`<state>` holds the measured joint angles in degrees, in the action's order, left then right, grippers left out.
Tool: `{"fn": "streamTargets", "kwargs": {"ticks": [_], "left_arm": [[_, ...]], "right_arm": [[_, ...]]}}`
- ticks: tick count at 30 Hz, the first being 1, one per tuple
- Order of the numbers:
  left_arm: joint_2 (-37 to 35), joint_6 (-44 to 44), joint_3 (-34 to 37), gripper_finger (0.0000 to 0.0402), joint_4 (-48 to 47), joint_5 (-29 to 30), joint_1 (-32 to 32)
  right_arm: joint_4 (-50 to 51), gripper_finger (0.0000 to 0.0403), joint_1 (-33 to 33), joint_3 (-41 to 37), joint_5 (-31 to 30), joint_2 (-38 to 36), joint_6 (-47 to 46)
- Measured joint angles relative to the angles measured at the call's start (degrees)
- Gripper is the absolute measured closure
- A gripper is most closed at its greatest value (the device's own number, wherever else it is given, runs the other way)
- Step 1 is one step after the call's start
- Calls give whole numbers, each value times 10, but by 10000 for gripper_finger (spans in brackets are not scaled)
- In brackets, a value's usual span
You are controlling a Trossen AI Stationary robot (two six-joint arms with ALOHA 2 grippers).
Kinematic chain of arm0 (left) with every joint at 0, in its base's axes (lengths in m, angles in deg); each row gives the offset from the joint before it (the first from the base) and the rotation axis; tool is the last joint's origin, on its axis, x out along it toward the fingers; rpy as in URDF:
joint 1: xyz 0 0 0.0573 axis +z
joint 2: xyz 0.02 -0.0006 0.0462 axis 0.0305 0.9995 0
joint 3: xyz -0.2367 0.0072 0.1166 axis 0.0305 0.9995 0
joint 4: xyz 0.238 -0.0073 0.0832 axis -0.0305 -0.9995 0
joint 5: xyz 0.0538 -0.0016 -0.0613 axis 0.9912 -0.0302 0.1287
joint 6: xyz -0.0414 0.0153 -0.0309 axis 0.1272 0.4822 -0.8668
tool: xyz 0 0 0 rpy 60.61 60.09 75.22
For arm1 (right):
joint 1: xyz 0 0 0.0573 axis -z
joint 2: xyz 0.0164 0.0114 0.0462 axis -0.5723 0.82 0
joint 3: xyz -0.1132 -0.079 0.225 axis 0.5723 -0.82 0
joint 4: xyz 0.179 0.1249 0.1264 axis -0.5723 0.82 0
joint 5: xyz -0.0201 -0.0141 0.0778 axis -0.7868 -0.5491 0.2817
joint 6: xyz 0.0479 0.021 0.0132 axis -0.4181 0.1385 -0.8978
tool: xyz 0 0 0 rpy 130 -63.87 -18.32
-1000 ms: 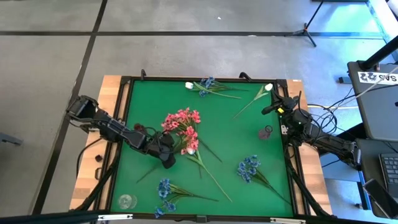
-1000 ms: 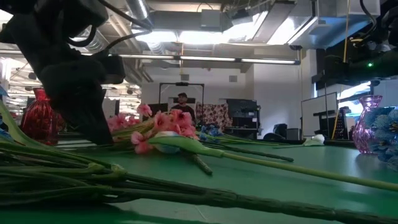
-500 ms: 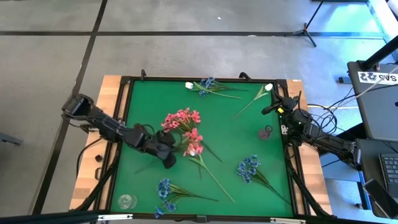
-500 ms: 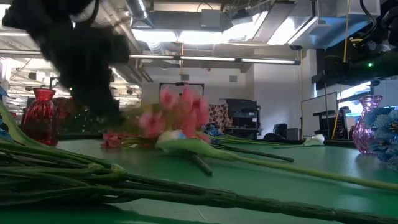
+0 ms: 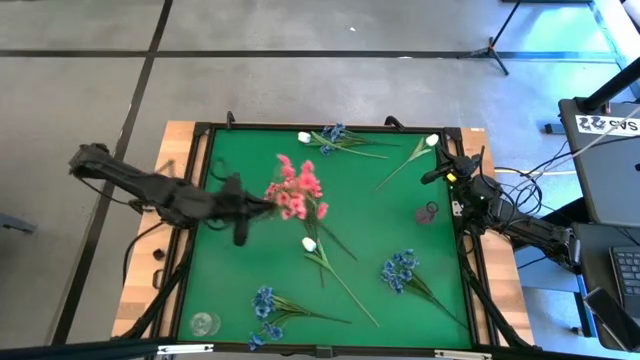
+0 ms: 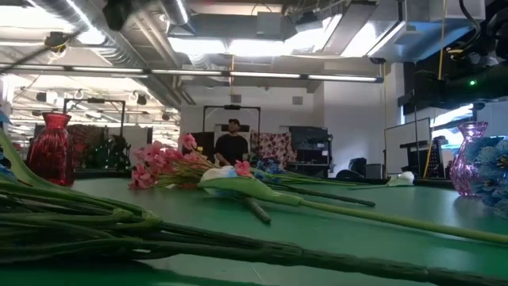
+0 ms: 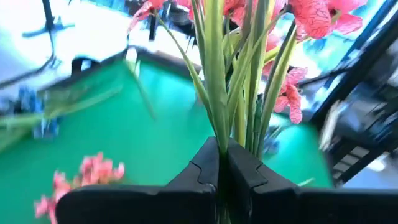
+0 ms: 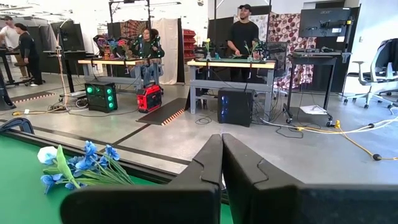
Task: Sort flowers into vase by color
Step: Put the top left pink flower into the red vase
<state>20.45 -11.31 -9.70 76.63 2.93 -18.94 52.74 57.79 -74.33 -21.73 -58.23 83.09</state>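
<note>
The step in hand is carrying pink flowers to a vase. The left pincer [image 7: 222, 177] is clamped on the green stems of a pink blossom sprig [image 5: 296, 187], with the blossoms fanning out beyond its fingertips; from above, the left arm reaches in from the left rim of the green worktop [image 5: 380, 215] and the bunch sits just left of the worktop's middle. A second pink sprig [image 7: 81, 180] shows on the green surface in the left wrist view.

Taking the red vase [image 6: 51, 148] as landmark: it stands at the left end of the level view, and the pink blossoms show just to its right. A pink glass vase [image 6: 471, 156] stands at the opposite end, well apart from it. Which vase is meant for pink cannot be told.

Still lying on the worktop are a white bud [image 5: 310, 243] just below the held bunch, blue sprigs at the near left [image 5: 266, 302] and near right [image 5: 400, 268], and a white and blue sprig [image 8: 78, 163] along the far edge.

The right pincer [image 8: 221, 169] is closed on nothing, parked at the worktop's right rim.

Next, I judge, the left arm must tip the stems downward over the chosen vase mouth, lower them in, then release.
</note>
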Motion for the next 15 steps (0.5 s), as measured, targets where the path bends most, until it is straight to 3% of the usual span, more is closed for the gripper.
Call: {"fn": "streamTargets", "kwargs": {"ticks": [7,15], "left_arm": [[-126,77,0,399,4,41,10],[-189,191,0,399,4,119,27]], "right_arm": [[0,391,0,0,0,0,0],[0,391,0,0,0,0,0]]}}
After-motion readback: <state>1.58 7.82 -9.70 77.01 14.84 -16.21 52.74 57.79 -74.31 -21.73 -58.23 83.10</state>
